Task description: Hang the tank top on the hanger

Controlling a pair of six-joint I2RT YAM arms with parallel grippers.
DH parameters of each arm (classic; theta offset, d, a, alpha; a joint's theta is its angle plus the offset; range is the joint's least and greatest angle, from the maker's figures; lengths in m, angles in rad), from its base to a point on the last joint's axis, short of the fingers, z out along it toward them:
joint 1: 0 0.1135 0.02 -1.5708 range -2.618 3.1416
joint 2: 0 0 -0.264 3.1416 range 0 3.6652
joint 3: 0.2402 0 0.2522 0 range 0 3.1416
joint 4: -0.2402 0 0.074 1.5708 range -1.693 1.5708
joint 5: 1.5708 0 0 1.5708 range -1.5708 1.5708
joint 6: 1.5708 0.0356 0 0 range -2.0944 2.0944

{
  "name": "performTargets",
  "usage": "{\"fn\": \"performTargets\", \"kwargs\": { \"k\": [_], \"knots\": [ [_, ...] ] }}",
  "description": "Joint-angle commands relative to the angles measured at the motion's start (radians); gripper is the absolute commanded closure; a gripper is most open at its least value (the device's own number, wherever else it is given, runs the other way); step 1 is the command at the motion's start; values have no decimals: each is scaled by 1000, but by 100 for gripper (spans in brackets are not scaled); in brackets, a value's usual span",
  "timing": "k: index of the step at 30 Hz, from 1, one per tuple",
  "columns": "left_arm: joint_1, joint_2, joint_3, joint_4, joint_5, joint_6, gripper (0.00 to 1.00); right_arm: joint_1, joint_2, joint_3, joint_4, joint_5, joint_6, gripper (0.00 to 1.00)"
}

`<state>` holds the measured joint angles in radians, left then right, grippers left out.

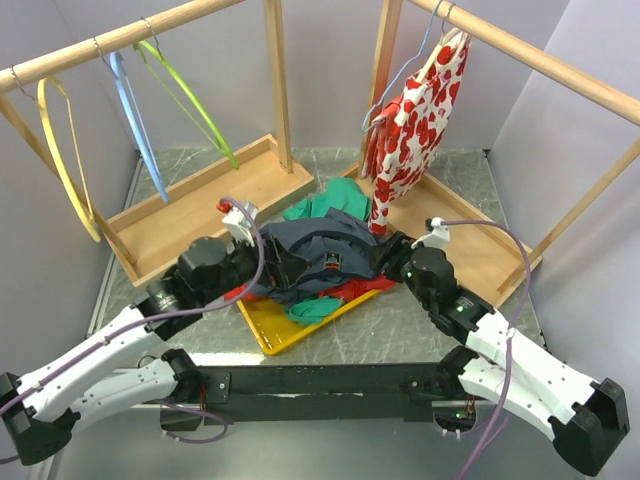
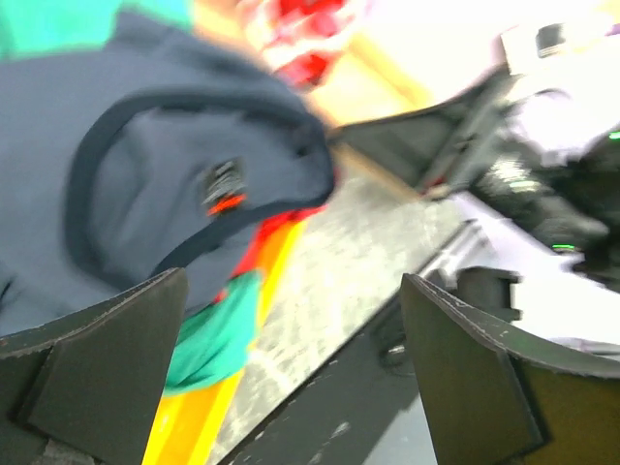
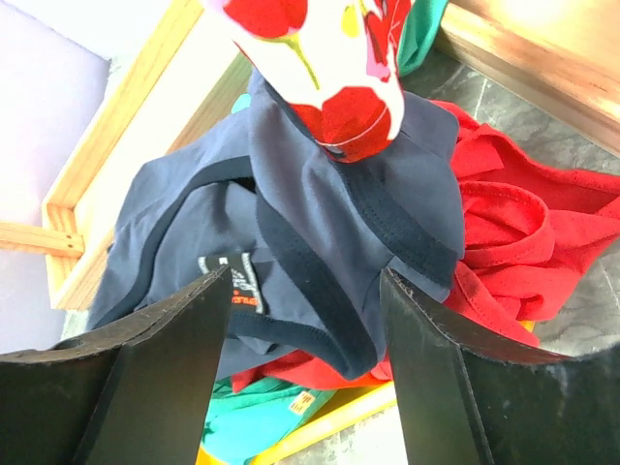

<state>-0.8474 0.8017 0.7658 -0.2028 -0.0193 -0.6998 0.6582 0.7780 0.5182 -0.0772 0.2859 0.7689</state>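
Far left, high on the left rack's rail (image 1: pixel 100 45): yellow hanger (image 1: pixel 60 150), blue hanger (image 1: pixel 135 130), then the lime-green hanger (image 1: pixel 195 105), bare and well apart from the clothes. By the look of it, nothing of the task done yet: no strap over either arm of it, no garment lifted.

Next, the left gripper (image 2: pixel 291 358), at the left side of the pile: fingers (image 2: pixel 97 368) spread wide, nothing between them.

In the middle, the tank top (image 1: pixel 325 245), crumpled on top of a heap in the yellow tray (image 1: pixel 265 330), neckline and small orange label facing up. Under it, a red garment (image 1: pixel 355 288); behind it, a green garment (image 1: pixel 330 205).

To the right, the right gripper (image 3: pixel 305 358): fingers apart, released, pointing mostly sideways, to the left, at navy fabric without pinching it.

All left to do, probably: take up the tank top, bring it and the hanger together, thread both shoulders.

Tight spots: heart-print cloth (image 1: pixel 425 120) hanging low over the heap's right side, a rack upright (image 1: pixel 280 90) just behind, both arms crowding the tray. Open room: bare table (image 1: pixel 400 325) on the near side.
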Motion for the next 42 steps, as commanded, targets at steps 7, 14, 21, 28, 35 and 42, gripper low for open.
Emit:
{"fn": "performTargets", "kwargs": {
  "k": [7, 14, 21, 28, 35, 42],
  "knots": [
    [1, 169, 523, 42, -134, 157, 6, -3, -82, 80, -39, -21, -14, 30],
    [27, 372, 966, -133, -701, 250, 6, -2, -83, 88, -64, -33, -25, 27],
    [197, 557, 1236, -245, -970, 379, 8, -3, -94, 89, -68, -45, -59, 25],
    [402, 749, 1496, -446, -837, 339, 9, -2, -72, 120, -91, -85, -74, 24],
    [436, 863, 1561, -488, -886, 375, 14, -3, -100, 83, -85, -93, -65, 23],
    [438, 919, 1509, -471, -991, 404, 25, 0, -103, 78, -95, -90, -75, 23]
  ]
}}
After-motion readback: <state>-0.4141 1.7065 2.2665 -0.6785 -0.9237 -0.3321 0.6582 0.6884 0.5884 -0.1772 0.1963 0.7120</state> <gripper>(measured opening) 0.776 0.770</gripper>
